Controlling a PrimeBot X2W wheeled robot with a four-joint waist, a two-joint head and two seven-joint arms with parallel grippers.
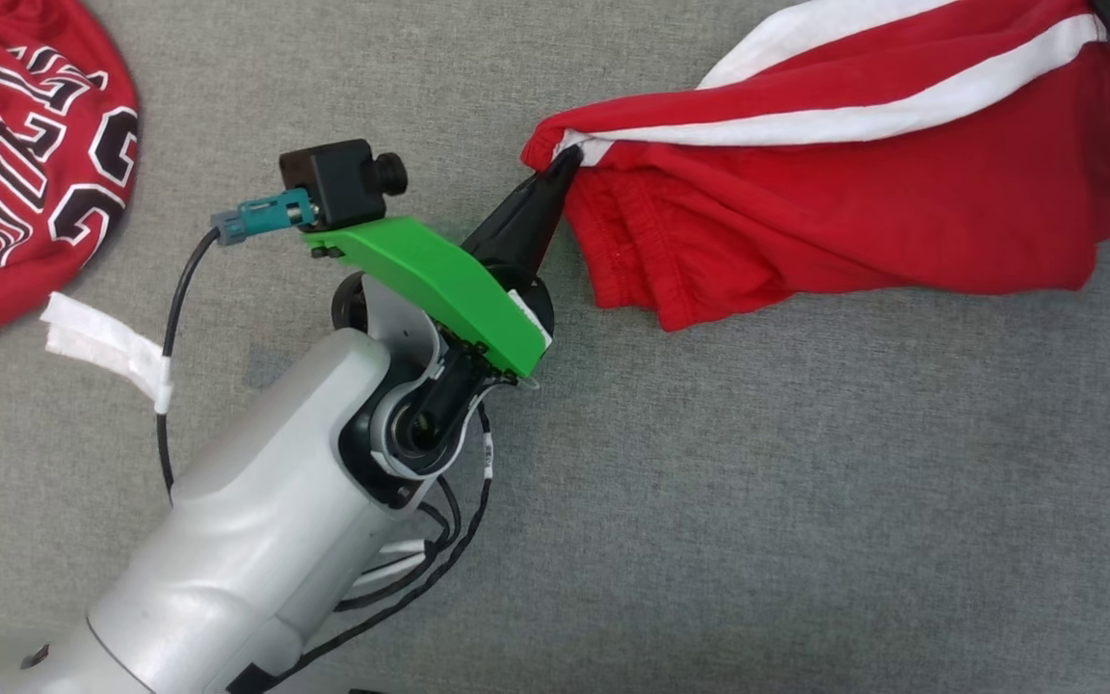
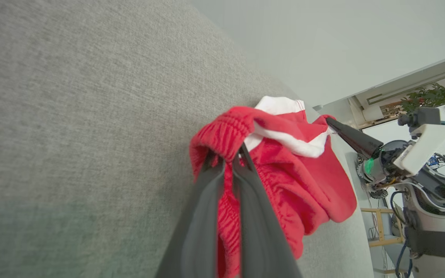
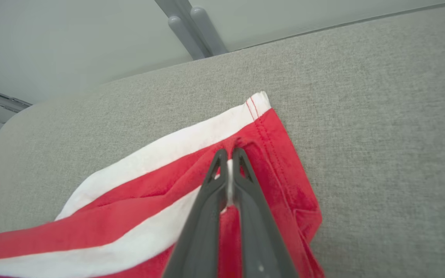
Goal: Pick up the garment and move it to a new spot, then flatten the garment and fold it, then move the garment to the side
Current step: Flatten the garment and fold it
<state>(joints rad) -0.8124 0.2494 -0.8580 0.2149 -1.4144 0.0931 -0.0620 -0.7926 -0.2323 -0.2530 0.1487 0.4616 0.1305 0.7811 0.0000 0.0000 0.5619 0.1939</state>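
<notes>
The garment (image 1: 854, 193), red shorts with white side stripes, is at 1-2 o'clock in head view, stretched between both claws over the grey cloth surface (image 1: 757, 482). At its 9 o'clock end the left gripper (image 1: 567, 162) is clenched on the waistband corner. Left wrist view shows the 2 fingers pinching bunched elastic. At the 3 o'clock end the right gripper (image 3: 230, 152) is clenched on the hem corner beside a white stripe. Fabric is bunched along the lower side, not flat. Can't tell if the middle touches the surface. A red jersey (image 1: 25, 145) with black-white lettering lies at 10 o'clock, well apart. There is white tape (image 1: 97, 342) on the cable (image 1: 174, 318) at 9 o'clock.
</notes>
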